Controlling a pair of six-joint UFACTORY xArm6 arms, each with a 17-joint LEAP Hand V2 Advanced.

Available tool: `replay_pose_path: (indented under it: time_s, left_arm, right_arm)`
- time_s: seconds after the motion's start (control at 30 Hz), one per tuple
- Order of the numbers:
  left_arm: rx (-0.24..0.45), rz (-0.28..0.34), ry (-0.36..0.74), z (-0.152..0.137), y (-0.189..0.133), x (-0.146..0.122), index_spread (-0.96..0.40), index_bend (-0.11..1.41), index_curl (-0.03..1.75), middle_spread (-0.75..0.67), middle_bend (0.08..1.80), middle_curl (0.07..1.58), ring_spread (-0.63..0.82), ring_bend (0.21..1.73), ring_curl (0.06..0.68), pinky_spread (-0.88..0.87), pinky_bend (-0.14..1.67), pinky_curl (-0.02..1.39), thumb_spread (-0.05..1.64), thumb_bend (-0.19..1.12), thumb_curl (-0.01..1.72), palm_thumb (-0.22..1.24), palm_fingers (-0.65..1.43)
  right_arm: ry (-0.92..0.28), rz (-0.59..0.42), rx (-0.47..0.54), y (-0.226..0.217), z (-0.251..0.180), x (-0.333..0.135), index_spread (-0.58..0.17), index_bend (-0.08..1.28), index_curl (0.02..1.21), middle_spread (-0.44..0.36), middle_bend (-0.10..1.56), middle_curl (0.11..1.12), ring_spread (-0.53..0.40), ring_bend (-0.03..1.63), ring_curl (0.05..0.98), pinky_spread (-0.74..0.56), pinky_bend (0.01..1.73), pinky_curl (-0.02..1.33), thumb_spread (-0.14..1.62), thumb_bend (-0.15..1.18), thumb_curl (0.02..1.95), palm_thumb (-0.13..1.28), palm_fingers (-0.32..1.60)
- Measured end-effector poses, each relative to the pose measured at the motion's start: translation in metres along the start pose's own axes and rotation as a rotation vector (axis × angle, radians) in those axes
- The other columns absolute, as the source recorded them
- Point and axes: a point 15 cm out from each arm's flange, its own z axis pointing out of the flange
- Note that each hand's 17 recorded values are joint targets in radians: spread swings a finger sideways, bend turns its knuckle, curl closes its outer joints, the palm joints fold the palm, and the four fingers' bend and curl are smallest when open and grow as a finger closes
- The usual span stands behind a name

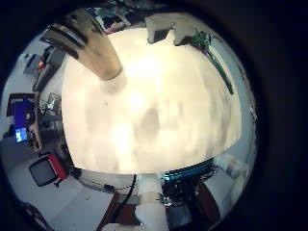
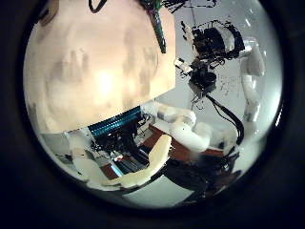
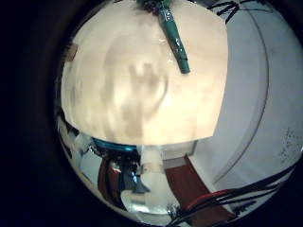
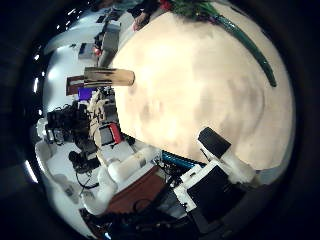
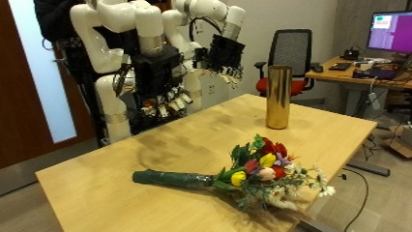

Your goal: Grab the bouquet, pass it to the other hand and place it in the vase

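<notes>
both hands hang above the far edge of the surface (image 5: 123, 159) with fingers loose and empty, the right hand (image 5: 170, 97) nearer, the left hand (image 5: 219, 66) behind, so nothing is picked up yet. the bouquet (image 5: 245, 174) lies flat near the front edge, green-wrapped stems toward the arms, mixed blooms outward; the tall gold vase (image 5: 277, 97) stands upright, well apart.

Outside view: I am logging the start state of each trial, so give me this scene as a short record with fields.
bouquet: lying flat on the table, stems wrapped in dark green, flowers toward the right table end
vase: tall, gold, upright near the far side of the table, empty, apart from the bouquet
table: light wood
right hand: above the table's far edge, fingers relaxed, holding nothing
left hand: raised higher, fingers relaxed, holding nothing
task progress: bouquet not yet picked up
</notes>
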Motion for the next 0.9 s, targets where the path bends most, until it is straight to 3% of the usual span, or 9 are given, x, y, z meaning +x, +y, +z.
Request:
replay_pose_path:
  time_s: [0.47,0.63,0.9]
  left_arm:
    - [-0.009,0.026,-0.004,0.002,0.0,0.007,0.2,0.18,0.34,0.52,0.18,0.25,0.62,0.42,0.218,0.57,0.22,0.32,0.77,-0.04,0.33,0.25,-0.01]
    - [-0.026,0.067,-0.048,0.003,0.0,0.009,0.19,0.18,0.35,0.52,0.18,0.26,0.62,0.41,0.216,0.57,0.21,0.32,0.77,-0.04,0.32,0.25,0.0]
    - [-0.082,0.104,-0.071,-0.001,-0.007,0.015,0.19,0.18,0.36,0.51,0.18,0.26,0.63,0.39,0.216,0.57,0.2,0.32,0.78,-0.04,0.32,0.25,0.02]
  right_arm:
    - [-0.009,0.026,0.005,0.003,-0.008,0.012,-0.18,0.18,0.29,0.206,0.19,0.3,0.211,0.37,0.228,0.3,0.3,0.31,1.0,-0.02,0.42,0.87,0.08]
    - [-0.017,0.042,0.04,-0.004,-0.024,0.015,-0.163,0.16,0.29,0.214,0.2,0.31,0.199,0.4,0.239,0.28,0.27,0.31,1.0,-0.02,0.42,0.87,0.16]
    - [-0.071,0.171,0.077,-0.027,-0.059,0.051,-0.172,0.17,0.29,0.207,0.19,0.32,0.184,0.37,0.232,0.3,0.28,0.31,1.01,-0.02,0.42,0.85,0.18]
